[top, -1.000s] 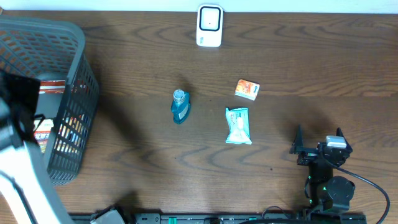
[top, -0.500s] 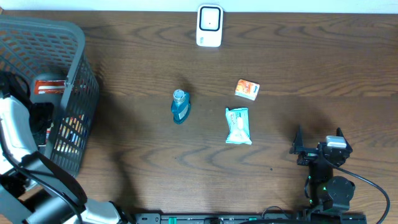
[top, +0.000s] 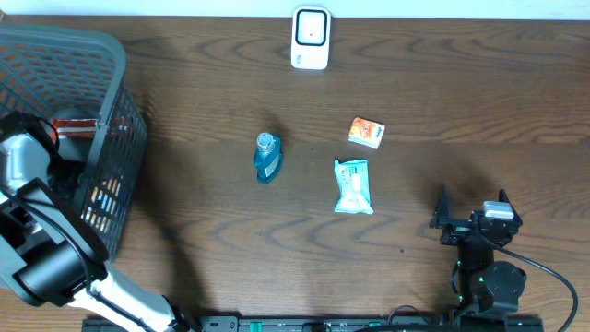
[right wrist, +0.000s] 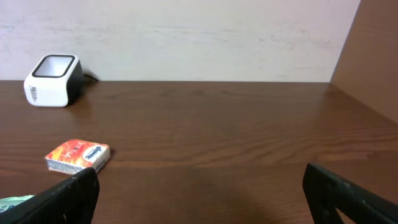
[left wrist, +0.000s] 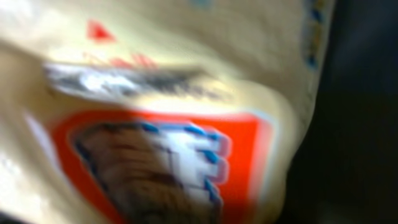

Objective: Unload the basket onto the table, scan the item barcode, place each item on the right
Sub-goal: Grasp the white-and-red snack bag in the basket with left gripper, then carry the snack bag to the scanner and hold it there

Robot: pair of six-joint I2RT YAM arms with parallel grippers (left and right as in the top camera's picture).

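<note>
I count on tabletop (top: 461,92): 1 scanner (top: 311,38), 1 blue bottle (top: 266,158), 1 orange box (top: 366,133), 1 teal pkt (top: 354,186), 1 basket (top: 111,55); pkgs (top: 74,126) inside too hidden to count.

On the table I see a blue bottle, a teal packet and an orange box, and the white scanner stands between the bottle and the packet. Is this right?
Not quite. The white scanner stands not between them but alone at the far edge of the table, beyond the blue bottle, teal packet and orange box. The overhead view shows this.
</note>
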